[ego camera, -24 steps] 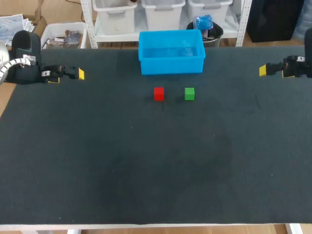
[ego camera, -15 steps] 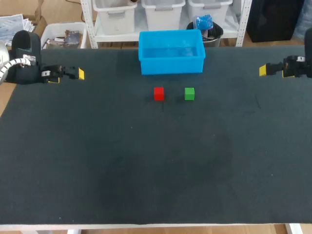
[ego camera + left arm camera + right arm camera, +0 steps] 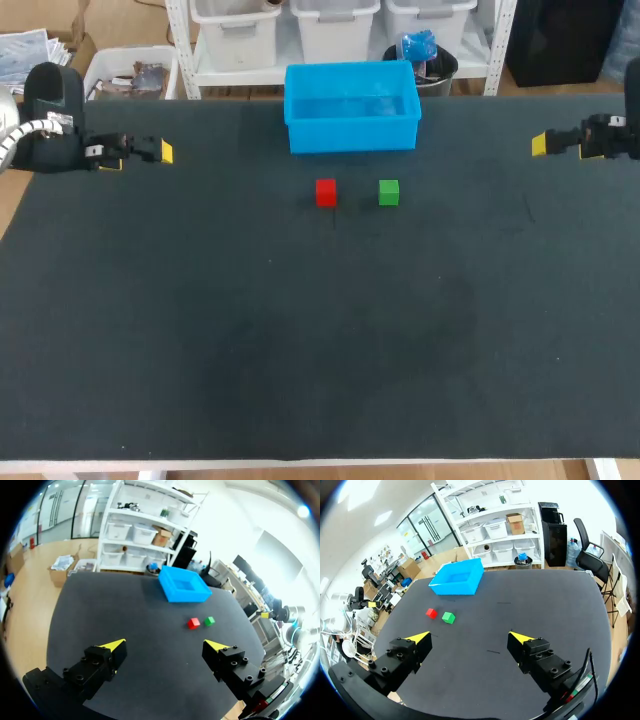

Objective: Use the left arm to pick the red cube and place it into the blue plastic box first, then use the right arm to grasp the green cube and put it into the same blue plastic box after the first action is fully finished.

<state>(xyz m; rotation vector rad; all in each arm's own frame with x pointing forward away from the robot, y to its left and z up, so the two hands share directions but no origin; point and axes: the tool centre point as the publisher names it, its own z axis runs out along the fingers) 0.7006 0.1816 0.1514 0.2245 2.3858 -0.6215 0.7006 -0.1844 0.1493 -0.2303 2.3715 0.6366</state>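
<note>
A red cube (image 3: 326, 192) and a green cube (image 3: 389, 192) rest side by side on the black table, just in front of the blue plastic box (image 3: 351, 107) at the far edge. My left gripper (image 3: 162, 152) hovers at the far left, open and holding nothing; its wrist view has the red cube (image 3: 193, 623), green cube (image 3: 209, 621) and box (image 3: 184, 584) well ahead of its fingers (image 3: 166, 644). At the far right my right gripper (image 3: 539, 144) is open too, with the red cube (image 3: 431, 613), green cube (image 3: 448, 617) and box (image 3: 458, 578) far ahead of it (image 3: 471, 637).
The black mat (image 3: 320, 340) covers the whole table. A short dark mark (image 3: 334, 222) lies on it just in front of the red cube. Apart from the box and the cubes, nothing stands on the mat.
</note>
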